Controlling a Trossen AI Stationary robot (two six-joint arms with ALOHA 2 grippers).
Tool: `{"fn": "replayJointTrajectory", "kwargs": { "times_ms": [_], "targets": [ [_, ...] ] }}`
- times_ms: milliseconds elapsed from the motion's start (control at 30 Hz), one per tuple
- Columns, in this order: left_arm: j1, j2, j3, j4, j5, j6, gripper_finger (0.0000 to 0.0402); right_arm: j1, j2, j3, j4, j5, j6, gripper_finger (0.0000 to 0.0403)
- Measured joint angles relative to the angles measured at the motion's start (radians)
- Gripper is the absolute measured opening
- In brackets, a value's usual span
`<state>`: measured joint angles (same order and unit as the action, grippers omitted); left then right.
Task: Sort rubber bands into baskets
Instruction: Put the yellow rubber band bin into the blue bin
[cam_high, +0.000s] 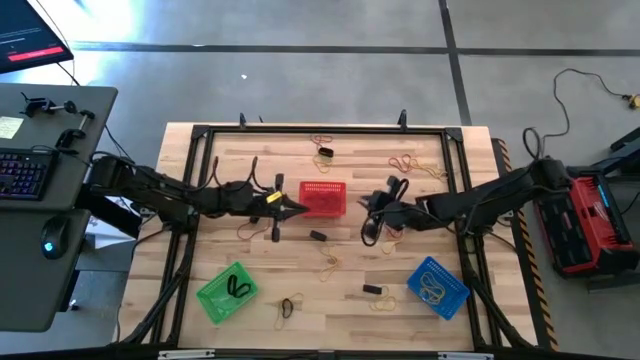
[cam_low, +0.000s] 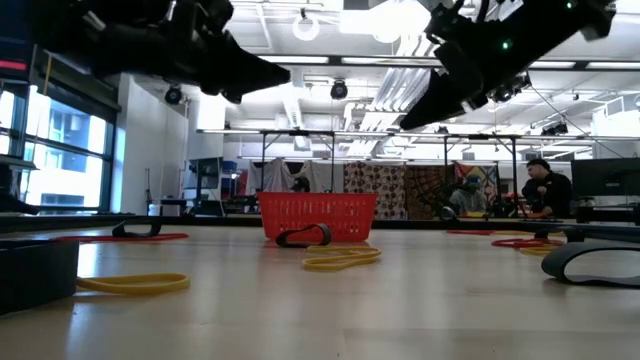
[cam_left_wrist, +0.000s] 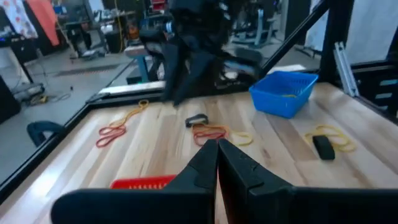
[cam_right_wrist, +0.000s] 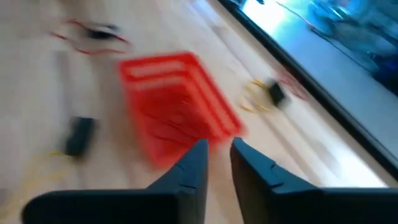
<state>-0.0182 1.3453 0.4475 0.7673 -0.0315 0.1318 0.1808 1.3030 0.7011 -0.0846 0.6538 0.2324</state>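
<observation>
The red basket (cam_high: 323, 197) stands at the middle of the table, toward the far side. The green basket (cam_high: 227, 292) at the near left has black rubber bands (cam_high: 238, 288) in it, and the blue basket (cam_high: 437, 287) at the near right has yellow ones. Loose rubber bands (cam_high: 329, 262) lie scattered on the wood, some tan (cam_low: 340, 260), some black (cam_low: 303, 237). My left gripper (cam_high: 300, 208) hangs just left of the red basket, shut (cam_left_wrist: 217, 152), with no band showing between its fingers. My right gripper (cam_high: 372, 208) hangs to the basket's right, its fingers a little apart (cam_right_wrist: 219, 155), with nothing between them.
A black metal frame (cam_high: 200, 135) runs around the table's edges. More bands lie near the far edge (cam_high: 405, 162) and the near edge (cam_high: 286, 308). A desk with a keyboard (cam_high: 20, 172) stands to the left, and a red case (cam_high: 590, 220) to the right. People sit in the room beyond (cam_low: 540, 190).
</observation>
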Motion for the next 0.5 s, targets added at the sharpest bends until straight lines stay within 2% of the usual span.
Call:
{"fn": "replayJointTrajectory", "kwargs": {
  "times_ms": [100, 167, 333, 500],
  "targets": [
    [0.010, 0.000, -0.027, 0.014, -0.003, 0.000, 0.0003, -0.046, -0.015, 0.042, -0.182, 0.056, 0.072, 0.0085],
    [0.017, 0.000, -0.038, 0.029, -0.004, 0.000, 0.0003, -0.092, -0.017, 0.060, -0.275, 0.055, 0.105, 0.0099],
    [0.020, 0.000, -0.056, 0.050, -0.005, 0.000, 0.0003, -0.252, -0.016, 0.066, -0.431, -0.100, 0.105, 0.0117],
    [0.020, 0.000, -0.056, 0.047, -0.005, 0.003, 0.0003, -0.457, -0.016, 0.066, -0.590, -0.168, 0.102, 0.0119]
  ]
}}
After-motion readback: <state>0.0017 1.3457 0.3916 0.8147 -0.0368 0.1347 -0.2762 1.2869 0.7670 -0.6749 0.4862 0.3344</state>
